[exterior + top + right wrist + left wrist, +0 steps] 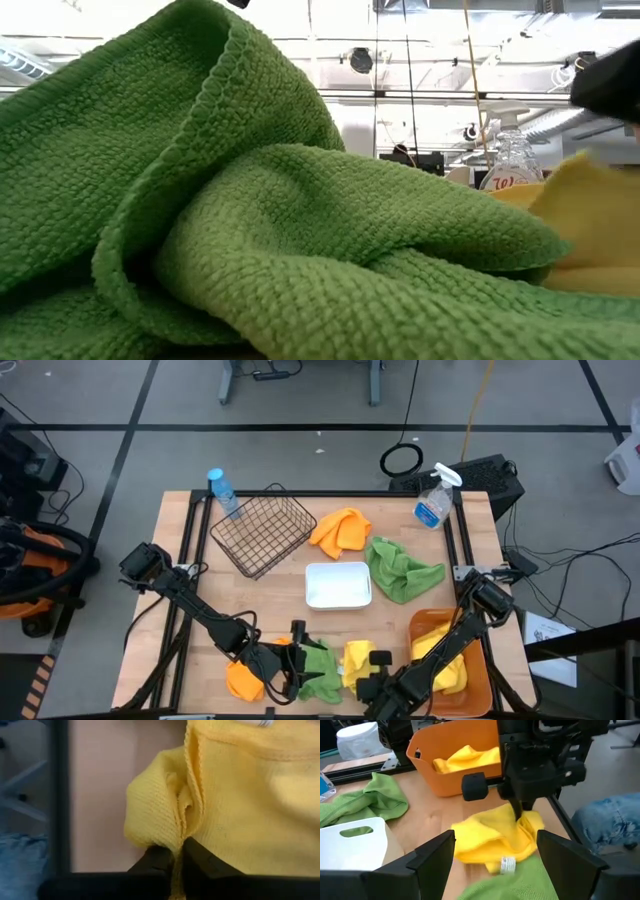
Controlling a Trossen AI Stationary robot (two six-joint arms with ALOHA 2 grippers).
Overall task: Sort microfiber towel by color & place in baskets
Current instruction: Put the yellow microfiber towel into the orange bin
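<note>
Right claw (520,815) clamped on yellow towel (490,840) beside orange tub (455,775); left claw (495,857) apart, over the tabletop (430,815).

Yellow towel (240,805), orange tub (465,772)

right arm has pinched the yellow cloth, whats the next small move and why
Probably lift it straight up. The right end effector looks shut on a fold of the yellow cloth, which lies on the table beside the orange tub that already holds a yellow one.

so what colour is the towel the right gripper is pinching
Yellow: the right gripper pinches a yellow towel, clearest in the right wrist view.
</note>
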